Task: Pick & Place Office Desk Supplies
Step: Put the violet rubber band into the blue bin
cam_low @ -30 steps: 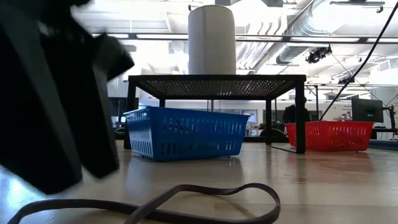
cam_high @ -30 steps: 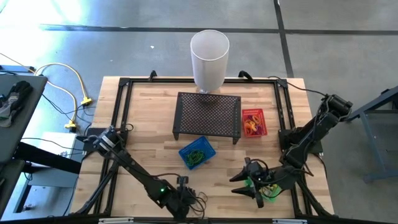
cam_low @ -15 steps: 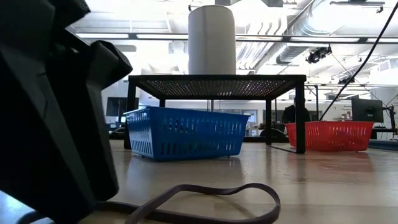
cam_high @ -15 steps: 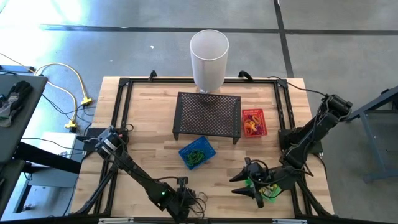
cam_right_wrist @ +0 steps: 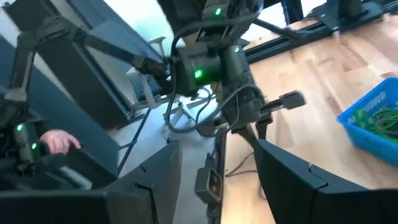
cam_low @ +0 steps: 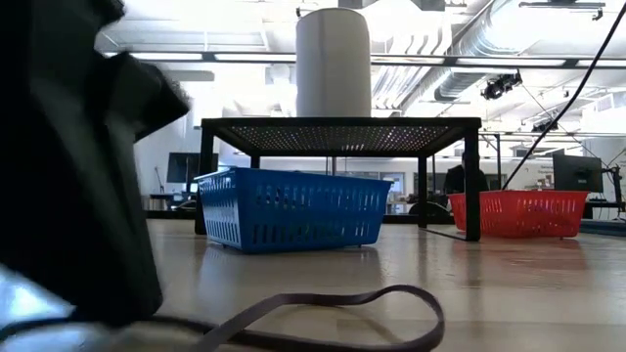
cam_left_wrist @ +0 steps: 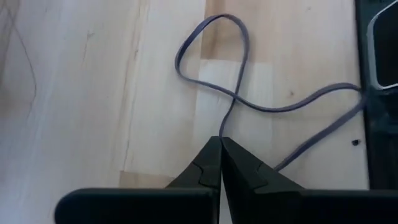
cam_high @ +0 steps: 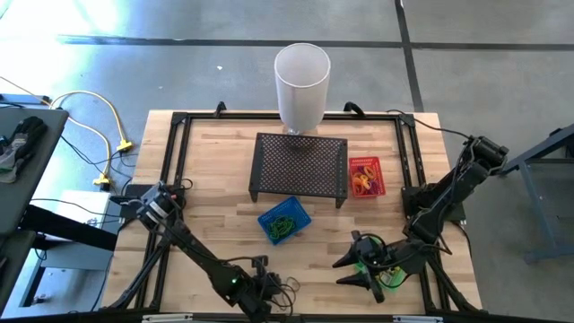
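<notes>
Left end effector (cam_left_wrist: pixel 221 144) pinched on purple band (cam_left_wrist: pixel 239 68), table front edge

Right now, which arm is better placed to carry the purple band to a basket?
Left. The left gripper is shut on the purple band at the table's near edge. The right gripper stands open, off to the side, holding nothing. The blue basket lies just ahead.

A tall white cylinder (cam_high: pixel 302 85) stands at the wooden table's (cam_high: pixel 215 193) far edge, behind a black perforated mesh stand (cam_high: pixel 300 166). Yellow cables (cam_high: pixel 103 121) lie on the floor.
</notes>
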Available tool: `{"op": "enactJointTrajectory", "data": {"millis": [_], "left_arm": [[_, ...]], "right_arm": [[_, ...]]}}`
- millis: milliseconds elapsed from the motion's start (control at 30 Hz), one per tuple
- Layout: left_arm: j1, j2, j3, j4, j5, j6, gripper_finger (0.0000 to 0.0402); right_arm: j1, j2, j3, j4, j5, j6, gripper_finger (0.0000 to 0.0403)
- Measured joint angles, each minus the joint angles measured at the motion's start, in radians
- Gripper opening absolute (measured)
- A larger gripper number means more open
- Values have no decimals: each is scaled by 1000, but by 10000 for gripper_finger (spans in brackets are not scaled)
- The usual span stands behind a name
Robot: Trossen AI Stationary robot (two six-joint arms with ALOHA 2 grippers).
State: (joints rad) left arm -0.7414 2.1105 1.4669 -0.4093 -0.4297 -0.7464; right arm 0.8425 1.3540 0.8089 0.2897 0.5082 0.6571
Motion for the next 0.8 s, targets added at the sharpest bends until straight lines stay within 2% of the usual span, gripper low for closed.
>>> {"op": "enactJointTrajectory", "data": {"millis": [200,367,633,800], "left_arm": [[15,-24,65,-6,0,39,0],[18,-22,120,-108,-9,40,0],[68,-28,316,-431,-83,42,0],[140,-30,439,-635,-183,41,0]], "right_arm": [[0,0,0,1,-25,0,190],[0,0,0,2,-50,0,190],[0,0,0,5,-100,4,190],[0,0,0,-1,-170,5,190]]}}
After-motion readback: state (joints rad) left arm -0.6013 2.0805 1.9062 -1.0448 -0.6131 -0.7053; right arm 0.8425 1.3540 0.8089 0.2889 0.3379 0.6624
